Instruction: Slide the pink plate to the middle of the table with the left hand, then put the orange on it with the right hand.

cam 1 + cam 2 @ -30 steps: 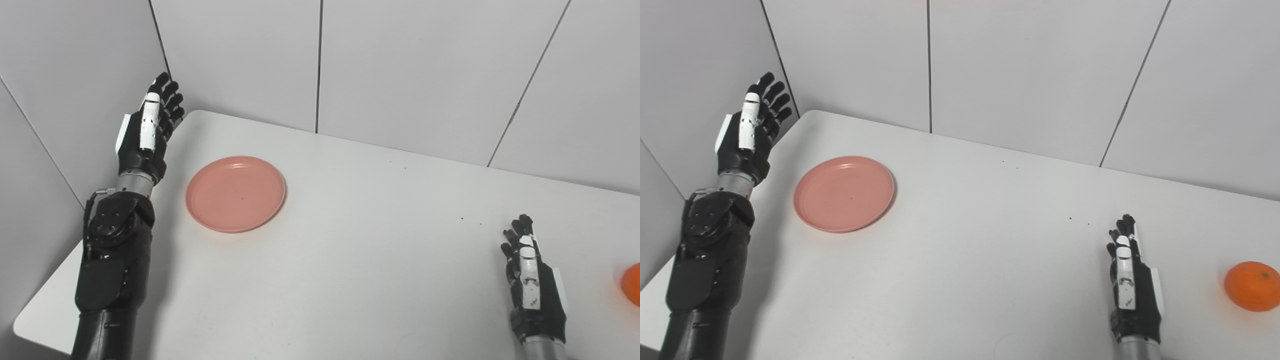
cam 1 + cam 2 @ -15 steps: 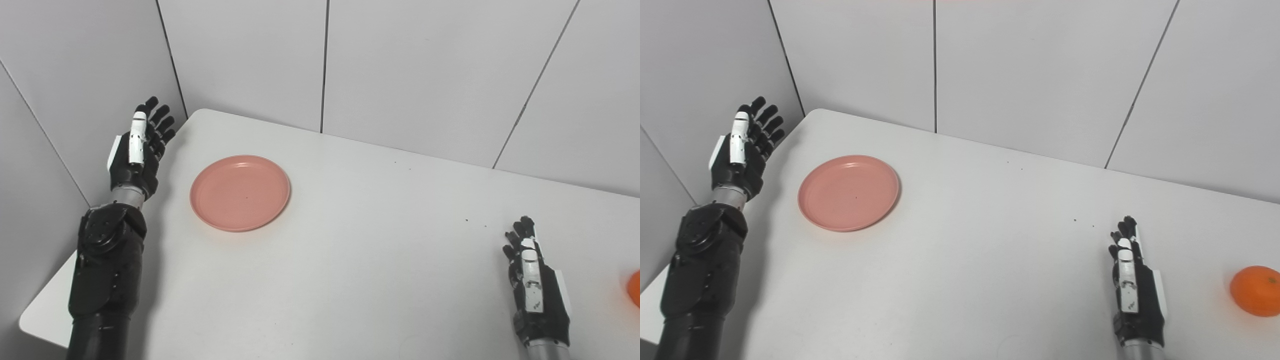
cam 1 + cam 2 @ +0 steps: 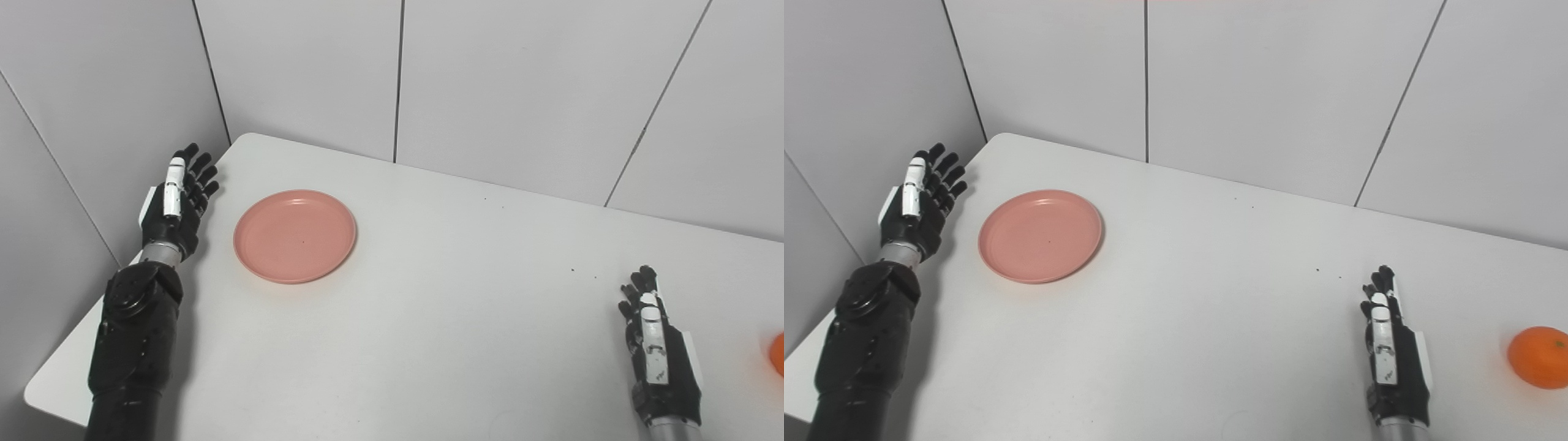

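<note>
just right of left robot hand [image 3: 174, 211], pink plate [image 3: 294, 235]

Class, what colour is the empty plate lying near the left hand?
Pink. The plate shows best in the right eye view.

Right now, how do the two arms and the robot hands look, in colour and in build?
Both are alike. The left robot hand and the right robot hand are black, with slim segmented fingers; one digit on each has white segments, and a white plate runs along the outer edge. A silver metal ring forms each wrist. The left forearm is a glossy black shell with a round joint housing.
</note>
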{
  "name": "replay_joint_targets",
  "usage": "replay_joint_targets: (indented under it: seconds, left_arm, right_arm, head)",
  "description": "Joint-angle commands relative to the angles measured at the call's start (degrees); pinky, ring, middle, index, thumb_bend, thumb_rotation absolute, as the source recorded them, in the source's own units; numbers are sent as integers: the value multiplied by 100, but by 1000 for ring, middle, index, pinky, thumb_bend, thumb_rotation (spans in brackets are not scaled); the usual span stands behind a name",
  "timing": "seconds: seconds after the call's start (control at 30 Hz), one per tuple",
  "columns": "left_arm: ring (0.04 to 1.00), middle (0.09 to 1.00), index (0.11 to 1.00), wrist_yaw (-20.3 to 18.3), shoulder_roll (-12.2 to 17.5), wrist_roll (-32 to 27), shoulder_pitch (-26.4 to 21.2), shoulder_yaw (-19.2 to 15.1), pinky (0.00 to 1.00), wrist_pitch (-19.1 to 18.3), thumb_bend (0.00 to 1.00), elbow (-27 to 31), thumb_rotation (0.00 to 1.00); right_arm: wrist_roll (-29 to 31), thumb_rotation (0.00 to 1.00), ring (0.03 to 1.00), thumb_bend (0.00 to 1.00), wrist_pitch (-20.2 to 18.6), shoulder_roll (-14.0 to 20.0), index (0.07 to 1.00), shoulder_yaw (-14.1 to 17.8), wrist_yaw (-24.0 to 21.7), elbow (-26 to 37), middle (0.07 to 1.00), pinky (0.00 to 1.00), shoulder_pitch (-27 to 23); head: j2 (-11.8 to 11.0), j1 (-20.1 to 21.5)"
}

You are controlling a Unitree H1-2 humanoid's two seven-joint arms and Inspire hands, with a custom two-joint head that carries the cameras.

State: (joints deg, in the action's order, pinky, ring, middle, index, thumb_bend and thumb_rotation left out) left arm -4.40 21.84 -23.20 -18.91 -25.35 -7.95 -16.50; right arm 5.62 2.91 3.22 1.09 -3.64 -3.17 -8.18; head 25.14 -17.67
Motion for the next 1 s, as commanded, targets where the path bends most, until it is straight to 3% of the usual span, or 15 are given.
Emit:
replay_joint_targets:
  seconds: [0.0, 0.3, 0.47, 0.67, 0.8, 0.97]
  left_arm:
    - [960, 966, 963, -185, 162, 21, -138, 60, 969, 299, 264, -61, 1000]
    - [979, 974, 962, -464, 174, -53, -245, 156, 996, 491, 376, -743, 1000]
    - [937, 936, 925, -454, 135, 25, -266, 236, 951, 628, 343, -1040, 1000]
    - [898, 899, 899, -180, -86, 99, -122, 417, 902, 233, 329, -516, 998]
    - [889, 892, 887, -309, -194, -5, -52, 508, 892, 149, 315, -342, 952]
    - [905, 917, 908, -332, -329, -91, 29, 644, 899, -279, 317, 29, 998]
  right_arm:
    - [-18, 1000, 1000, 165, 101, 13, 1000, 33, 8, 121, 1000, 1000, -25]
    - [81, 1000, 1000, 167, 86, -11, 1000, 67, -15, 88, 1000, 1000, -41]
    - [55, 1000, 1000, 180, 115, 23, 1000, 51, -39, 57, 1000, 1000, -59]
    - [44, 1000, 1000, 181, 102, 29, 1000, 55, -34, 50, 1000, 1000, -63]
    - [117, 1000, 1000, 182, 106, 7, 1000, 64, -59, 27, 1000, 1000, -78]
    - [61, 1000, 1000, 175, 224, 32, 1000, 38, -68, -3, 1000, 1000, -67]
  head:
    - [4, -6]
    - [23, 4]
    - [20, 10]
    - [27, 7]
    - [41, 28]
    - [39, 41]
